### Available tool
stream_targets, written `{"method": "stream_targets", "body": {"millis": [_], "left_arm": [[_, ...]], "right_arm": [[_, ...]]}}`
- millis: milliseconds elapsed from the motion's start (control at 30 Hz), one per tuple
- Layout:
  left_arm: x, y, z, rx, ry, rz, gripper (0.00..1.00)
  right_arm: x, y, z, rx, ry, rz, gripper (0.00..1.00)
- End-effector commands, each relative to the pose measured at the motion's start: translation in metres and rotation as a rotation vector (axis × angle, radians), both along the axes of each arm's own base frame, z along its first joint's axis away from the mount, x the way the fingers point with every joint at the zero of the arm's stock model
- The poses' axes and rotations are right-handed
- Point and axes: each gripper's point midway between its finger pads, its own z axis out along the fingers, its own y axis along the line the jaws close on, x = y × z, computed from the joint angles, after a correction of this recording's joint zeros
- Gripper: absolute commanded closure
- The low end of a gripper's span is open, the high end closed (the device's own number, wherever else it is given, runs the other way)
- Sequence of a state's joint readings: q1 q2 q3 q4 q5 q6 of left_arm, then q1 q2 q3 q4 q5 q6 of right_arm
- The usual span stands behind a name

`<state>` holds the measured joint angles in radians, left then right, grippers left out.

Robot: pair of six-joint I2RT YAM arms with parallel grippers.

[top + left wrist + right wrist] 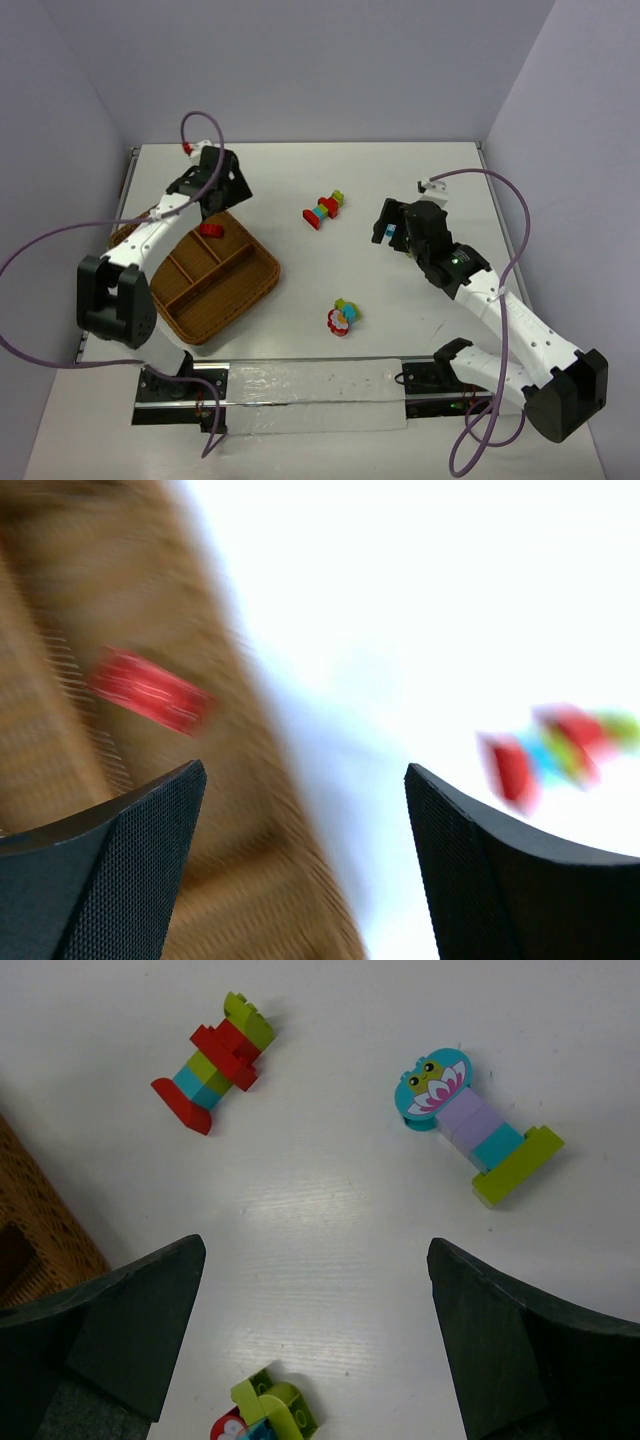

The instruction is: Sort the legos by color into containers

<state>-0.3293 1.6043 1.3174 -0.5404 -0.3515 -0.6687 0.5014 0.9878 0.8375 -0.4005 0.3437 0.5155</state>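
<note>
A brown wicker tray (262,285) with dividers lies at the left. One red brick (210,229) lies in its far compartment. My left gripper (225,192) is open and empty above the tray's far corner. Its blurred wrist view shows the gripper (302,770), the red brick (150,690) and the tray (60,630). A red-teal-green stack (323,210) lies mid-table. A flower-topped stack (345,317) lies nearer. A frog-faced teal-purple-green stack (475,1125) lies partly under my right gripper (388,215). That gripper (315,1250) is open, empty and held above the table.
The right wrist view also shows the red-teal-green stack (215,1065), the flower-topped stack (265,1415) and the tray's edge (30,1220). A clear plastic strip (310,392) lies along the near edge. Grey walls enclose the table.
</note>
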Motion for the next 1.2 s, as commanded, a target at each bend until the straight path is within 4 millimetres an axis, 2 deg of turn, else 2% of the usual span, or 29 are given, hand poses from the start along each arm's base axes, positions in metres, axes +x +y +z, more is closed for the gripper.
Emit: {"method": "stream_targets", "body": {"millis": [0, 67, 133, 167, 200, 333, 400, 500, 600, 733, 833, 900, 967, 1067, 1167], "left_arm": [[-0.037, -0.075, 0.028, -0.056, -0.081, -0.229, 0.13], [-0.062, -0.115, 0.018, -0.069, -0.058, -0.344, 0.13], [-0.082, -0.137, 0.007, -0.063, -0.031, -0.41, 0.12], [-0.099, -0.152, -0.003, -0.059, -0.007, -0.459, 0.12], [-0.107, -0.16, -0.007, -0.074, 0.005, -0.477, 0.13], [-0.159, -0.196, -0.035, -0.124, 0.081, -0.607, 0.15], [-0.183, -0.219, -0.039, -0.136, 0.085, -0.7, 0.15], [-0.213, -0.238, -0.048, -0.11, 0.094, -0.807, 0.15], [-0.225, -0.249, -0.045, -0.115, 0.077, -0.879, 0.16], [-0.233, -0.258, -0.04, -0.136, 0.07, -0.955, 0.16], [-0.238, -0.261, -0.044, -0.138, 0.118, -0.967, 0.2], [-0.234, -0.271, -0.032, -0.166, 0.151, -0.899, 0.24], [-0.237, -0.269, -0.04, -0.149, 0.23, -0.825, 0.29], [-0.242, -0.283, -0.034, -0.171, 0.269, -0.702, 0.31], [-0.25, -0.291, -0.038, -0.189, 0.287, -0.637, 0.31]], "right_arm": [[-0.001, 0.01, 0.011, 0.035, -0.056, 0.062, 0.0], [-0.004, 0.009, 0.01, 0.033, -0.051, 0.061, 0.0], [-0.005, 0.006, 0.014, 0.029, -0.058, 0.054, 0.0], [-0.006, 0.004, 0.017, 0.031, -0.063, 0.048, 0.0], [-0.007, 0.003, 0.021, 0.034, -0.073, 0.044, 0.0], [-0.01, -0.005, 0.031, 0.043, -0.119, 0.018, 0.0], [-0.012, -0.008, 0.033, 0.046, -0.13, 0.003, 0.0], [-0.013, -0.012, 0.032, 0.045, -0.135, -0.014, 0.0], [-0.014, -0.015, 0.031, 0.044, -0.135, -0.028, 0.0], [-0.015, -0.018, 0.032, 0.038, -0.139, -0.041, 0.0], [-0.015, -0.019, 0.031, 0.036, -0.136, -0.043, 0.0], [-0.015, -0.018, 0.029, 0.038, -0.132, -0.043, 0.0], [-0.016, -0.017, 0.029, 0.04, -0.13, -0.038, 0.0], [-0.015, -0.016, 0.034, 0.05, -0.143, -0.036, 0.0], [-0.015, -0.018, 0.04, 0.048, -0.151, -0.042, 0.0]]}}
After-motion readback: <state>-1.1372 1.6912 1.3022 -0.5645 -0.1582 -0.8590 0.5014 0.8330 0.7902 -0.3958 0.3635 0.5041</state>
